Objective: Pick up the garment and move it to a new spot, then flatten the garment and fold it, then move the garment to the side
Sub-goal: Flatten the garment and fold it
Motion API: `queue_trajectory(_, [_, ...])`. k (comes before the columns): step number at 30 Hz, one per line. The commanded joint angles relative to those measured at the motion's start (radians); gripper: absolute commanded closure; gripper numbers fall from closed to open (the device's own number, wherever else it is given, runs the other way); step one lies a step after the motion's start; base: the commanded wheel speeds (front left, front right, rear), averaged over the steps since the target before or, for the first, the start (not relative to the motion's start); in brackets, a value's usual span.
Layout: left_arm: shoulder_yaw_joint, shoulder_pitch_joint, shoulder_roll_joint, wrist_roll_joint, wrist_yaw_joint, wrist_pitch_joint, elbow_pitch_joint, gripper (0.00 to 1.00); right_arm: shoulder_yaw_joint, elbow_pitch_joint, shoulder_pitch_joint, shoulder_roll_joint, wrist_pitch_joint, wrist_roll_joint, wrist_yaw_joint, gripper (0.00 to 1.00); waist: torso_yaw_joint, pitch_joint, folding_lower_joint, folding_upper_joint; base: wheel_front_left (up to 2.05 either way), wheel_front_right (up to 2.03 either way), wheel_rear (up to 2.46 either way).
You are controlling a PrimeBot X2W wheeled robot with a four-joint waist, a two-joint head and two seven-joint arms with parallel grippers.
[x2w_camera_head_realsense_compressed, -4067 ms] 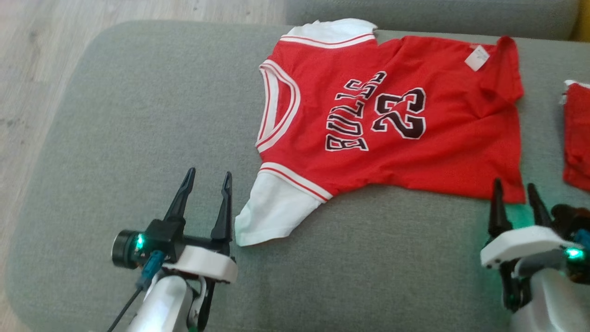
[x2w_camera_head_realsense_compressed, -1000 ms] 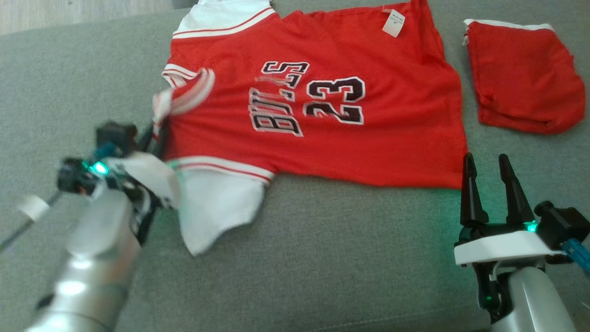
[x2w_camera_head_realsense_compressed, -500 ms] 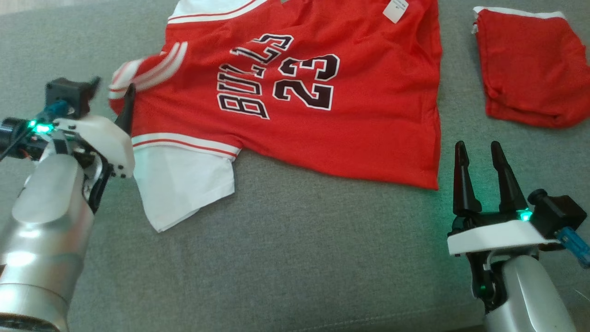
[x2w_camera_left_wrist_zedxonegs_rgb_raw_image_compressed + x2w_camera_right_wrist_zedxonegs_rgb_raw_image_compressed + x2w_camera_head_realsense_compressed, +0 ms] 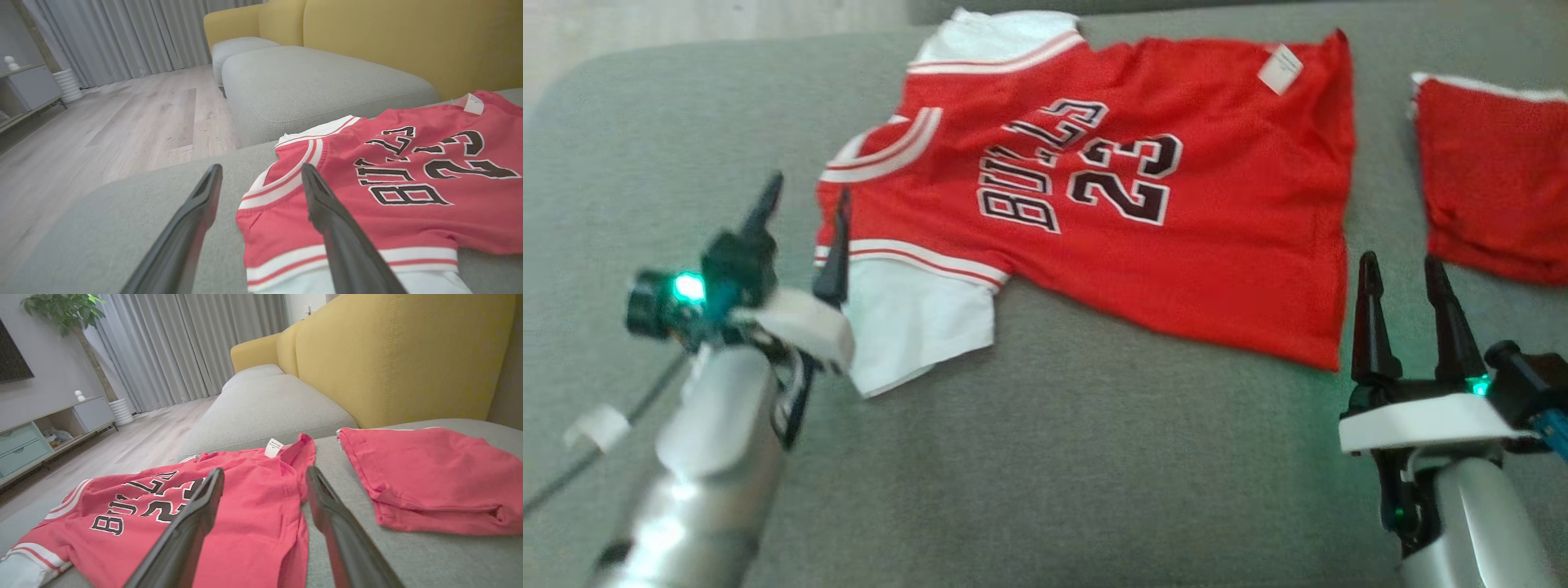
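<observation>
Finding 1: the left gripper, already open beside the neckline a second ago, still stands with its 2 fingers apart and holds nothing. The striped white collar band lies released just ahead of its tips, curled over the chest.

Finding 2: the red short-sleeved basketball jersey with white sleeves rests spread on the grey fabric sofa cushion, its hem corner just beside the right gripper, whose fingers are also apart and empty.

Assessment: the collar-side pull appears finished. Flattening looks incomplete and folding is not begun.

Silver forearms, white wrist shells, black pointed fingers.
</observation>
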Motion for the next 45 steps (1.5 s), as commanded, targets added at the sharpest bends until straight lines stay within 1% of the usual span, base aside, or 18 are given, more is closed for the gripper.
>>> queue_trajectory(1, [0.029,-0.019,0.033,-0.002,0.009,-0.012,-0.032,0.00,0.019,-0.029,0.001,-0.005,-0.011,-0.007,0.007,0.00,0.034,-0.032,0.0001,0.0000,0.00,0.00,0.00])
queue_trajectory(7, [0.040,0.157,-0.008,-0.004,0.088,-0.020,-0.230,0.00,-0.003,-0.041,0.035,-0.005,-0.011,-0.018,0.007,0.00,0.104,-0.074,0.0001,0.0000,0.00,0.00,0.00])
queue_trajectory(10, [0.034,0.242,-0.020,0.016,0.125,-0.021,-0.322,0.00,0.012,-0.041,0.051,-0.005,-0.011,-0.045,0.007,0.00,0.131,-0.085,0.0001,0.0000,0.00,0.00,0.00])
queue_trajectory(11, [0.037,0.292,-0.028,0.024,0.142,-0.021,-0.376,0.00,0.019,-0.044,0.059,-0.005,-0.011,-0.068,0.007,0.00,0.142,-0.087,0.0001,0.0000,0.00,0.00,0.00])
queue_trajectory(13, [0.046,0.334,-0.037,0.025,0.155,-0.021,-0.419,0.00,0.019,-0.049,0.065,-0.005,-0.011,-0.074,0.007,0.00,0.147,-0.087,0.0001,0.0000,0.00,0.00,0.00])
queue_trajectory(16, [0.055,0.376,-0.049,0.026,0.161,-0.021,-0.457,0.00,0.015,-0.058,0.071,-0.005,-0.011,-0.070,0.007,0.00,0.153,-0.086,0.0001,0.0000,0.00,0.00,0.00])
queue_trajectory(20, [0.053,0.388,-0.052,0.028,0.150,-0.021,-0.457,0.00,0.018,-0.065,0.067,-0.005,-0.011,-0.066,0.007,0.00,0.148,-0.074,0.0001,0.0000,0.00,0.00,0.00])
queue_trajectory(25, [0.038,0.361,-0.043,0.015,0.121,0.039,-0.363,0.00,0.018,-0.064,0.057,-0.005,-0.011,-0.063,0.007,0.00,0.128,-0.047,0.0001,0.0000,0.00,0.00,0.00])
queue_trajectory(32, [0.028,0.314,-0.049,-0.027,0.065,0.102,-0.245,0.00,0.021,-0.056,0.046,-0.005,-0.011,-0.060,0.007,0.00,0.090,-0.007,0.0001,0.0000,0.00,0.00,0.00])
queue_trajectory(34, [0.021,0.298,-0.046,-0.023,0.060,0.114,-0.216,0.00,0.022,-0.054,0.042,-0.005,-0.011,-0.060,0.007,0.00,0.080,0.004,0.0001,0.0000,0.00,0.00,0.00])
queue_trajectory(41, [0.009,0.268,-0.040,-0.024,0.066,0.176,-0.127,0.00,0.020,-0.046,0.031,-0.005,-0.011,-0.054,0.007,0.00,0.050,0.018,0.0001,0.0000,0.00,0.00,0.00])
queue_trajectory(45, [-0.003,0.266,-0.041,-0.029,0.054,0.209,-0.101,0.00,0.022,-0.044,0.030,-0.005,-0.011,-0.051,0.007,0.00,0.044,0.018,0.0001,0.0000,0.00,0.00,0.00])
